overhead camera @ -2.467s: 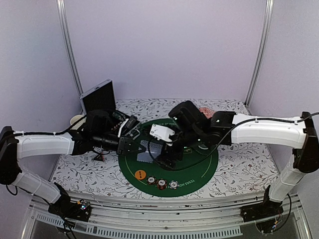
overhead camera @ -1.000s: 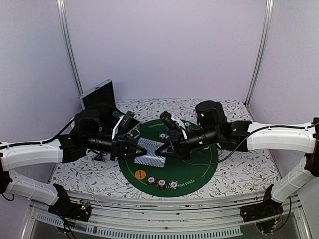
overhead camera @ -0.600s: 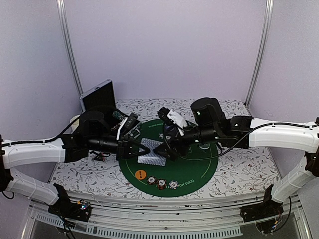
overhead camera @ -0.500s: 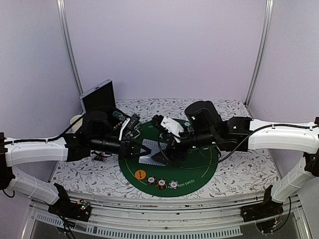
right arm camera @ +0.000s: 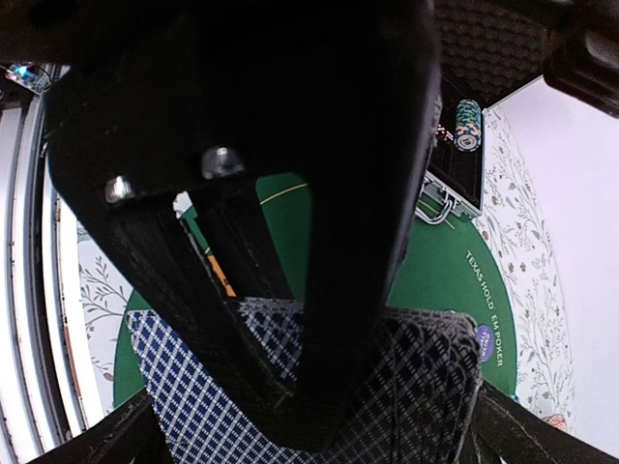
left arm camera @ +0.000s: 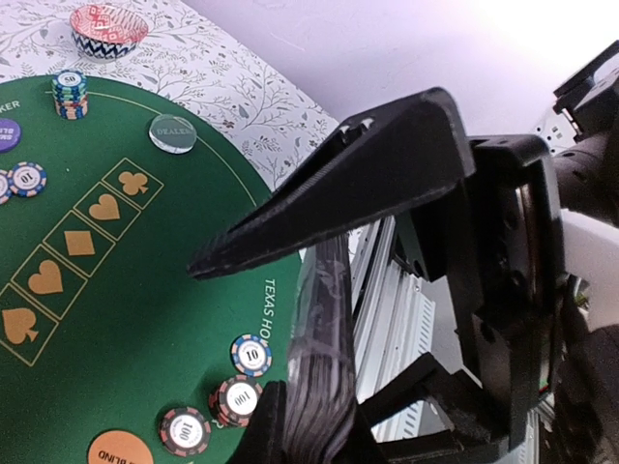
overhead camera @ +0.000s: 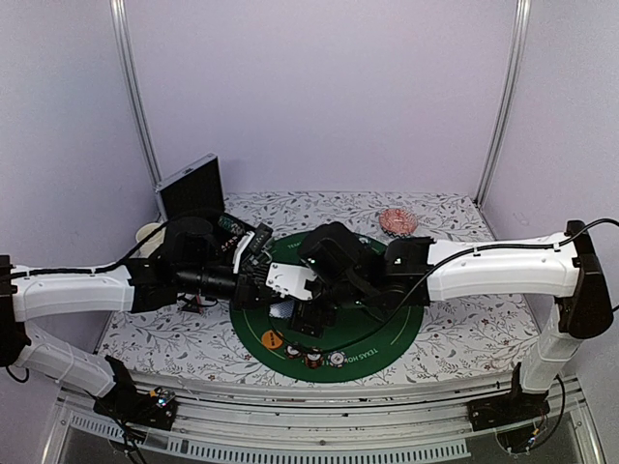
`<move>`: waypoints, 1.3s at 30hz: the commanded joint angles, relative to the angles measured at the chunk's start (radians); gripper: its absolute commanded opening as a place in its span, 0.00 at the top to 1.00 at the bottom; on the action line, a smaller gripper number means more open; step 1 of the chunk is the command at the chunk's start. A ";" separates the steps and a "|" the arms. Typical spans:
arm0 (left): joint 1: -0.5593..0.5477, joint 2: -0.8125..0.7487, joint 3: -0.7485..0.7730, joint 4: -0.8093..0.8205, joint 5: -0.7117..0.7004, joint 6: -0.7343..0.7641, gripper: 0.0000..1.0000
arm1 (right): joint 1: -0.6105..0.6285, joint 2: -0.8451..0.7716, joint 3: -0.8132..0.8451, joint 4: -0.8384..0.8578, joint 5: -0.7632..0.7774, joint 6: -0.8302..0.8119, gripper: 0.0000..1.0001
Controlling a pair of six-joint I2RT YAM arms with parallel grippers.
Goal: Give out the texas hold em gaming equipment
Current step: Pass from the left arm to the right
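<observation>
Left pincer [overhead camera: 263, 290] is clamped on one end of the card deck [right arm camera: 387, 406], holding it above the green mat [overhead camera: 387, 324] on the counter [overhead camera: 464, 333]. Dealing seems to be the step: that grip needs firmness while the right pincer [overhead camera: 308, 311], spread wide and empty, pinches only the top card. The deck lies just under the right pincer; I cannot tell whether they touch.

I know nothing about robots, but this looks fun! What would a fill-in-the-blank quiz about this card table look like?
1. The deck of cards is gripped by the ____ end effector.
2. The round mat is coloured ____.
3. The pale disc beside the club symbol reads ____.
4. The chip nearest the mat's white lettering shows the number ____.

Missing words: left; green; DEALER; 10
</observation>
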 commanded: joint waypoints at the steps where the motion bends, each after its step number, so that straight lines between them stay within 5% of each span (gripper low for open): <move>1: -0.010 -0.024 0.009 0.027 0.034 -0.005 1.00 | -0.005 -0.018 -0.013 0.020 0.093 -0.060 0.00; 20: -0.004 -0.020 0.024 0.018 0.051 -0.011 1.00 | 0.008 -0.108 -0.153 0.170 0.126 -0.191 0.01; 39: -0.002 0.026 0.031 0.046 0.104 -0.053 1.00 | 0.010 -0.097 -0.153 0.178 0.167 -0.162 0.34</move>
